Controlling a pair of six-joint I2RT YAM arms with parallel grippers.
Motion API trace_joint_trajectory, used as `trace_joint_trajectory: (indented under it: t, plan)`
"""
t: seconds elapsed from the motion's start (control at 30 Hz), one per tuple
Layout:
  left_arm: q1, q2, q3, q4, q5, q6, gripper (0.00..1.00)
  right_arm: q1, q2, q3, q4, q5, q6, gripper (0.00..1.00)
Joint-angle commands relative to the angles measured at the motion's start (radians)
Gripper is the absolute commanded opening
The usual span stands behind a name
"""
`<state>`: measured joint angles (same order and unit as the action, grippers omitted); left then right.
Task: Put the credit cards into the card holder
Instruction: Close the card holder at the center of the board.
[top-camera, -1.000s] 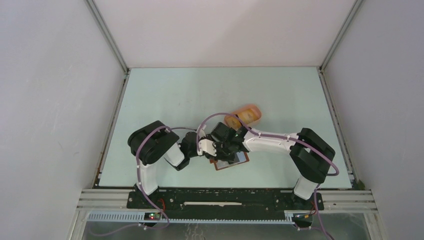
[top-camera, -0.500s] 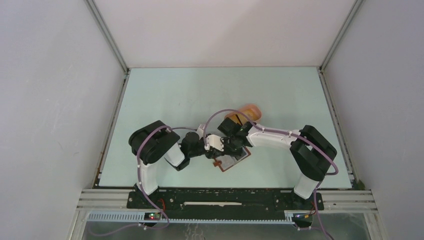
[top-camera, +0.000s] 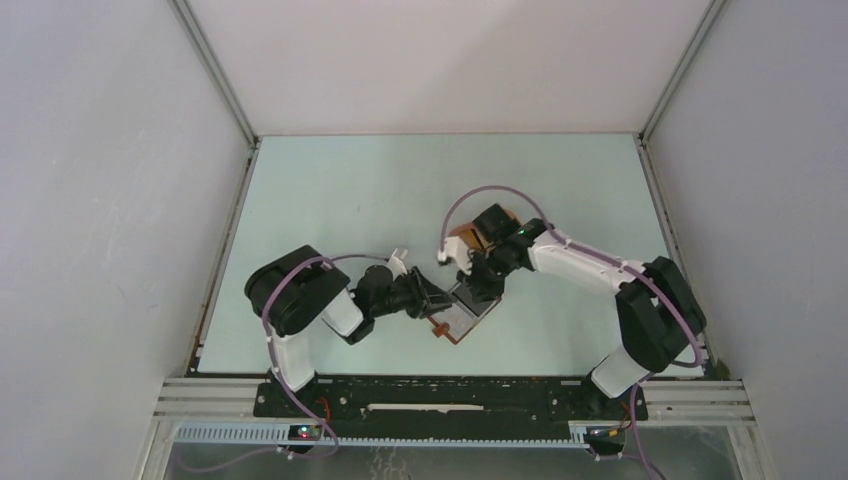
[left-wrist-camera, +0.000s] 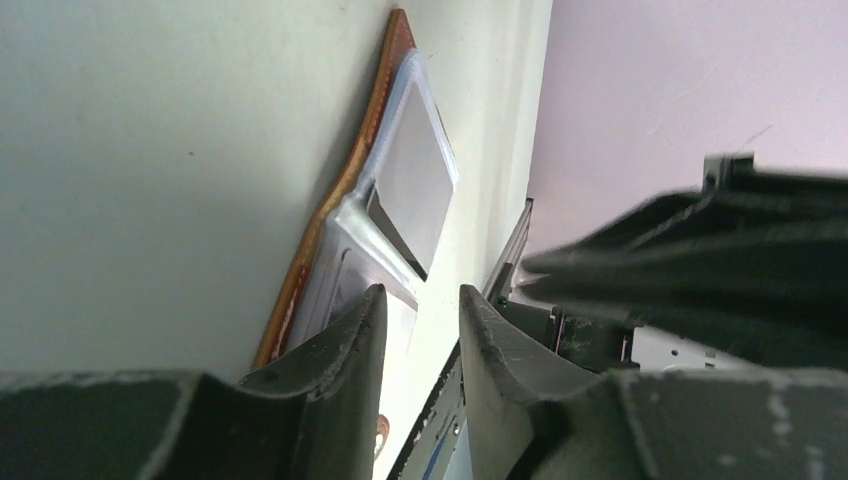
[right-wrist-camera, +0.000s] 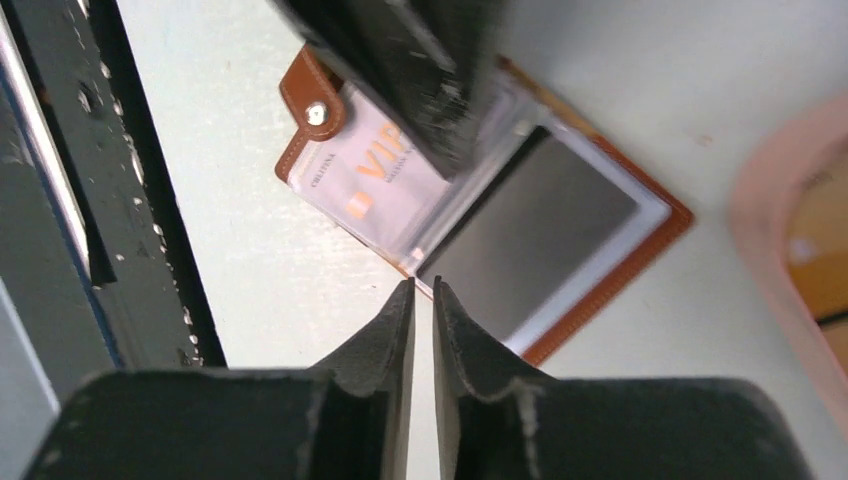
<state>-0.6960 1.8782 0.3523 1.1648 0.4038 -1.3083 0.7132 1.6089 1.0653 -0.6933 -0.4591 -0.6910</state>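
The reddish-brown card holder (top-camera: 466, 324) lies open on the table, its clear sleeves facing up. In the right wrist view the card holder (right-wrist-camera: 300, 92) holds a pale card marked VIP (right-wrist-camera: 365, 175) in one sleeve and a dark grey card (right-wrist-camera: 530, 235) in the other. My left gripper (top-camera: 433, 300) hovers at the holder's left edge; its jaws (left-wrist-camera: 420, 300) are open with nothing between them. My right gripper (top-camera: 478, 287) is over the holder's right end, and in its own view the right gripper (right-wrist-camera: 421, 285) is parted by a thin slit, empty. A yellow card (right-wrist-camera: 820, 250) lies in the pink tray.
The pink oval tray (top-camera: 460, 240) stands right behind the holder, mostly under my right wrist, and the tray's rim (right-wrist-camera: 770, 200) shows in the right wrist view. The black rail of the arm bases (top-camera: 450, 395) runs along the near table edge.
Both grippers have lifted off the holder and their jaws have parted. The right arm has drawn back toward the tray and the left gripper has barely moved. The holder has turned a little.
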Motion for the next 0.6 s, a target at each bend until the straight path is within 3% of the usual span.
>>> trace_joint_trajectory:
  t: [0.0, 0.17, 0.37, 0.57]
  plan:
    - [0.008, -0.118, -0.045, -0.029, -0.02, 0.075, 0.39, -0.139, -0.055, 0.04, -0.012, -0.201, 0.093, 0.23]
    - [0.008, -0.272, -0.075, -0.15, -0.048, 0.175, 0.42, -0.237, -0.003, 0.04, 0.029, -0.203, 0.215, 0.32]
    - [0.007, -0.481, -0.086, -0.502, -0.084, 0.344, 0.5, -0.297, 0.105, 0.06, 0.011, -0.165, 0.281, 0.44]
    - [0.005, -0.653, -0.101, -0.785, -0.101, 0.446, 0.59, -0.302, 0.169, 0.07, 0.007, -0.119, 0.308, 0.46]
